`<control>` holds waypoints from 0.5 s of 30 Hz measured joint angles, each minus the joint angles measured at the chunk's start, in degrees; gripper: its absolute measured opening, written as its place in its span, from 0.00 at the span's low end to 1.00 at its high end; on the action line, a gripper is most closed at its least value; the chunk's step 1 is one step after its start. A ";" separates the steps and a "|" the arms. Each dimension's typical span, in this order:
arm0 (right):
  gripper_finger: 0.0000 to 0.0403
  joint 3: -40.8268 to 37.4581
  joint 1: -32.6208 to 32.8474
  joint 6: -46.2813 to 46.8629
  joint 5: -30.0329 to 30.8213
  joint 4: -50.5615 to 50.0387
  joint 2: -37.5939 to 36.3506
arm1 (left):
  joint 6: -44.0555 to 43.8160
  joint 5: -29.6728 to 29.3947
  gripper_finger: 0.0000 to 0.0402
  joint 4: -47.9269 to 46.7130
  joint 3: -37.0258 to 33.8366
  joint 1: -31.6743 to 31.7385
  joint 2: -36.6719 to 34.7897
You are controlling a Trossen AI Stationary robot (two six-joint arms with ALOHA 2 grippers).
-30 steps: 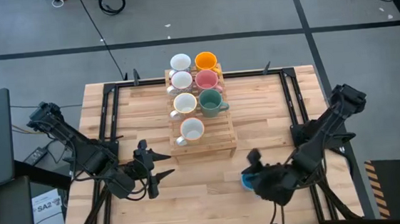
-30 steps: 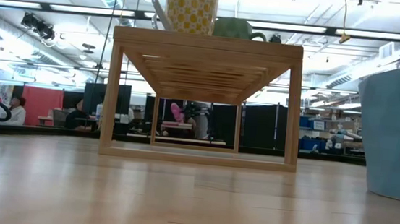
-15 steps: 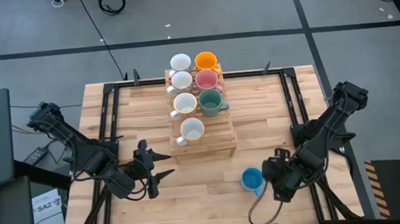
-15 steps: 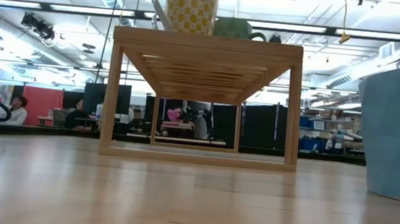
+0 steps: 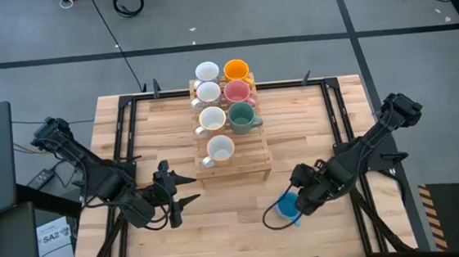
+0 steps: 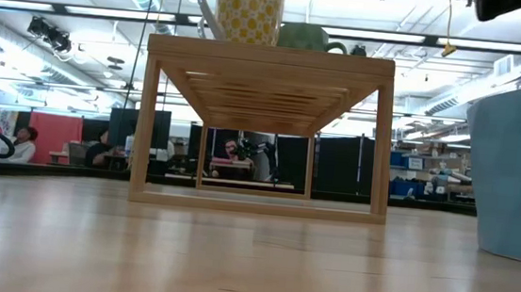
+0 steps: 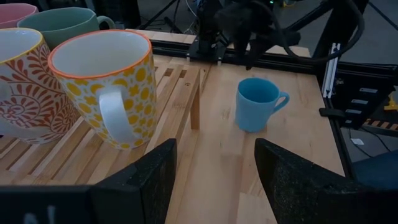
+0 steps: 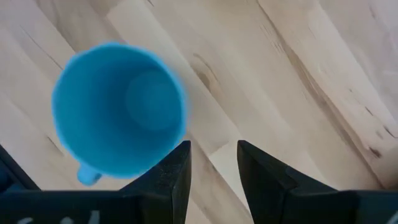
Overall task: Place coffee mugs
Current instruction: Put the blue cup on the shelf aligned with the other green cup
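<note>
High view: the right tool (image 5: 295, 206) has swung back over the blue mug (image 5: 286, 208) near the worktop's front edge. Left tool (image 5: 177, 192) waits open. Right wrist view: fingers (image 8: 168, 174) part-open beside the mug, gripping nothing; pickup comes next. Rack (image 5: 253, 163) holds seven.

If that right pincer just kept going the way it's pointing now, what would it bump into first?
Probably the bare wooden table. The right pincer points down at it, open and empty, with the blue mug standing upright just off to one side of its line. How close it passes the mug's rim is hard to judge.
</note>
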 joint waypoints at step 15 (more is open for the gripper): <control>0.34 0.00 -1.72 -3.15 1.39 4.40 0.00 | 0.00 -0.02 0.56 -0.02 0.00 0.00 0.00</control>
